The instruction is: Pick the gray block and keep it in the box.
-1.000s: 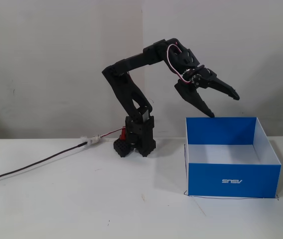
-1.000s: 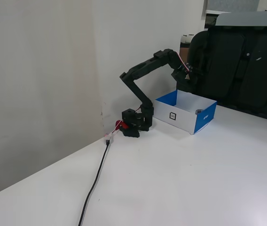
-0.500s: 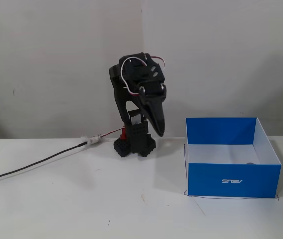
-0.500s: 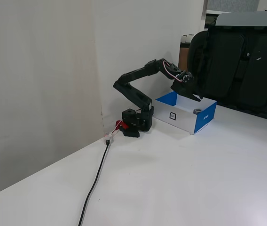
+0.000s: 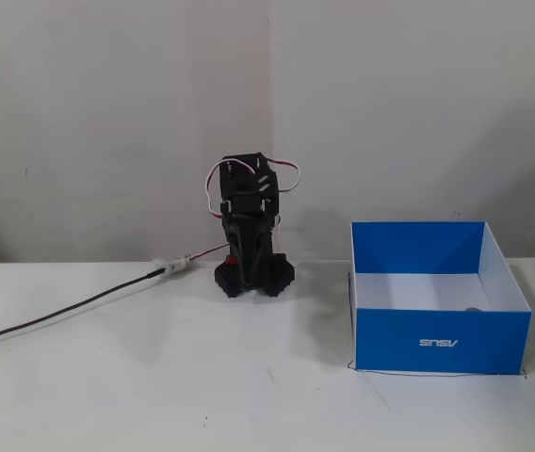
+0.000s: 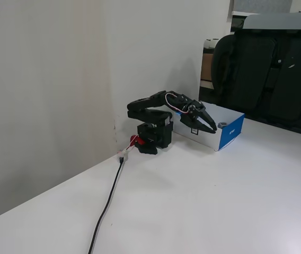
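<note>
We see the gray block (image 6: pixel 222 125) inside the box (image 5: pixel 437 341), by its near-right inner corner. Box sits on the counter (image 5: pixel 154 395) at 3 o'clock from the arm base (image 5: pixel 253 273). End effector (image 6: pixel 212 127) empty, fingers nearly together.

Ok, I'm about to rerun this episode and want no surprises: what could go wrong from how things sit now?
1. The black tool hangs close to the large blue cardboard box. A swing that way could shove the box out of place.
2. The small gray block seems to lie inside the box, barely showing above the front wall, so a camera check could miss it.
</note>
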Robot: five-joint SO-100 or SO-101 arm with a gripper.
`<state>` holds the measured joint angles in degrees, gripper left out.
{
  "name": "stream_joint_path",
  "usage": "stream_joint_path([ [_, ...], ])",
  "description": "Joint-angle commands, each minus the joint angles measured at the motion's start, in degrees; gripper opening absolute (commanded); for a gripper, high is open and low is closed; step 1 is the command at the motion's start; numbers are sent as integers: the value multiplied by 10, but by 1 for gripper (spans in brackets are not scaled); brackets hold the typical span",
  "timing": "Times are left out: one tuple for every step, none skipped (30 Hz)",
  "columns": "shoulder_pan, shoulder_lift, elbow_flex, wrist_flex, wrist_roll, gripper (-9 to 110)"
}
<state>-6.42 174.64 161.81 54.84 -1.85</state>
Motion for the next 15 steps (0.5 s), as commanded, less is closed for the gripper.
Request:
stream_joint_path([
  [-2, 40, 6, -10, -7, 0],
  [0, 55, 13, -7, -8, 0],
  [-1, 59, 19, -4, -9, 0],
  [-2, 62, 24, -1, -9, 0],
  [-1, 73, 29, 2, -10, 0],
  [-1, 91, 40, 7, -10, 0],
  [-1, 118, 53, 19, -10, 0],
  [1, 162, 70, 37, -11, 0],
  [1, 211, 90, 55, -13, 0],
  [0, 214, 95, 63, -14, 0],
  [-2, 217, 98, 65, -15, 0],
  [-4, 217, 101, 64, -17, 0],
  [-5, 217, 105, 64, -18, 0],
  [-4, 217, 113, 64, -18, 0],
  [0, 217, 123, 64, -18, 0],
])
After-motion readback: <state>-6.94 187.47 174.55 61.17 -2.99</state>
